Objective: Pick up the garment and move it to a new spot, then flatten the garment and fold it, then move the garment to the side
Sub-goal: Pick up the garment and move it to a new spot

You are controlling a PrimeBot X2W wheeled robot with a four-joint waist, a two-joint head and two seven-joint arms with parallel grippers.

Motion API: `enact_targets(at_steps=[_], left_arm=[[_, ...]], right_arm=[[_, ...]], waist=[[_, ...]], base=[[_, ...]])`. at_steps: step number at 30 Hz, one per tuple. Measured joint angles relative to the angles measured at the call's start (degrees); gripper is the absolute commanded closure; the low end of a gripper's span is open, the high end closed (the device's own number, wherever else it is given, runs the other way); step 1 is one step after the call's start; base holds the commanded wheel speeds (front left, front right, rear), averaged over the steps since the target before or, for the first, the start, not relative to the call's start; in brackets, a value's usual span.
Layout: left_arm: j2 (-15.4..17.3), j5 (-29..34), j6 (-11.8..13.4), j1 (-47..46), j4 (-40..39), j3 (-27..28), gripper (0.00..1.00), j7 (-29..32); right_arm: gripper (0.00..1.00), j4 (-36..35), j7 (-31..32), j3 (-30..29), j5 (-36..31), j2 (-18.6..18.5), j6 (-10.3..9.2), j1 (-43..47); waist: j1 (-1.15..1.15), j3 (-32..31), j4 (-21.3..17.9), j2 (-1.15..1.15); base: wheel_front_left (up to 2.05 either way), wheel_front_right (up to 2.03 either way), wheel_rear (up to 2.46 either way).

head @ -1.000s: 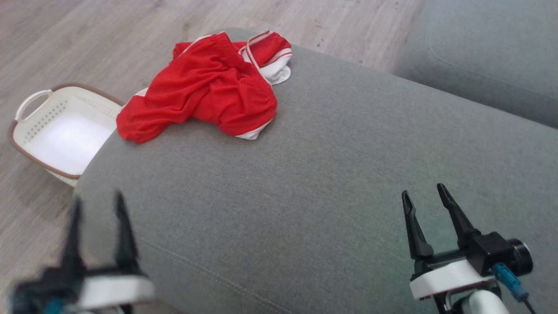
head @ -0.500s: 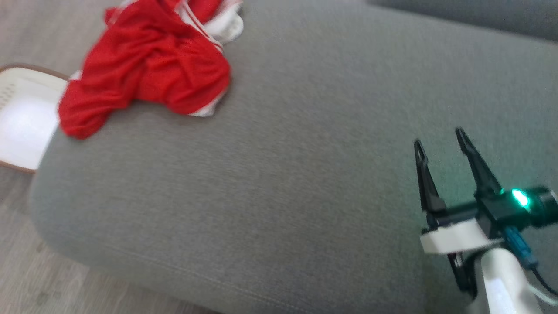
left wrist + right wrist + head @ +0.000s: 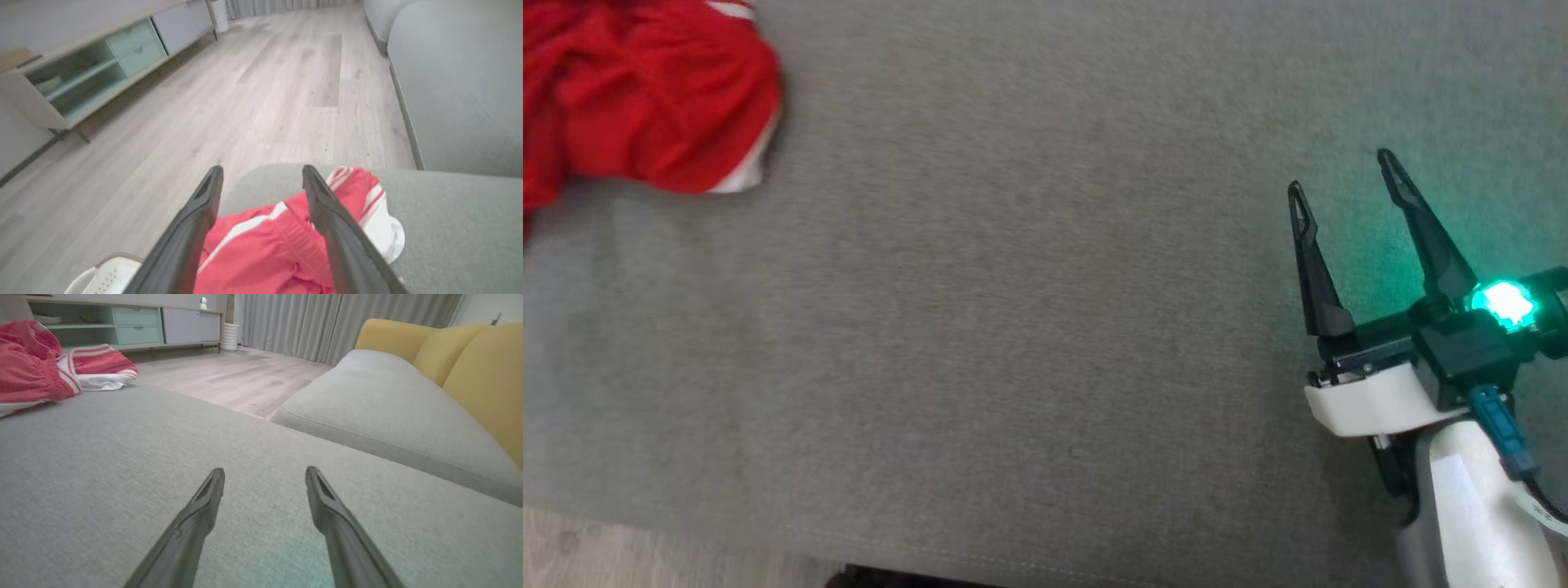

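Locate crumpled red garment (image 3: 645, 98) at far-left end of grey cushion (image 3: 1013, 327), just ahead of and below left gripper (image 3: 262, 169), fingers spread wide and empty; treat left arm as probably nearer than right gripper (image 3: 1339, 171), equally wide, well apart rightward.

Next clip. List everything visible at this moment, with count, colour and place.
garment: 1, red with white trim, crumpled at the ottoman's left end
ottoman: 1, grey, before the robot
basket: 1, white, on the floor beside the ottoman
floor: 1, pale wood
sideboard: 1, pale with green drawers, along the wall
sofa: 1, yellow back, grey seat, beyond the ottoman
curtains: 1 set, grey, far wall
left gripper: 1, dark fingers open, pointing over the garment
right gripper: 1, dark fingers open, over bare ottoman
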Motion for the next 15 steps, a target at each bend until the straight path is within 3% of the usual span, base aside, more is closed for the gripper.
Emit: enact_targets(at_steps=[8, 13, 14, 15], left_arm=[[-0.52, -0.23, -0.25, -3.33, 9.71, -1.26, 0.00, 2.88], [-0.31, 1.48, 2.16, -4.61, 14.43, -2.53, 0.00, 6.38], [-0.13, 1.49, 2.19, -4.66, 14.96, -2.67, 0.13, 7.11], [0.00, 1.53, 2.19, -4.66, 15.50, -2.81, 0.54, 7.68]], right_arm=[[0.00, -1.37, 0.07, -0.13, -0.09, 0.00, 0.00, -0.01], [0.00, -1.23, 0.03, -0.13, 0.32, -0.01, 0.00, -0.11], [0.00, -1.08, -0.02, -0.11, 0.47, -0.01, 0.00, -0.16], [0.00, -0.77, -0.03, -0.09, 0.54, -0.01, 0.00, -0.21]], waist=[[-0.01, 5.56, -3.07, 0.00], [-0.02, 5.90, -3.45, 0.00], [-0.03, 5.72, -3.39, 0.00], [-0.03, 5.51, -3.32, 0.00]], base=[[0.00, 0.00, 0.00], [0.00, 0.00, 0.00], [0.00, 0.00, 0.00], [0.00, 0.00, 0.00]])
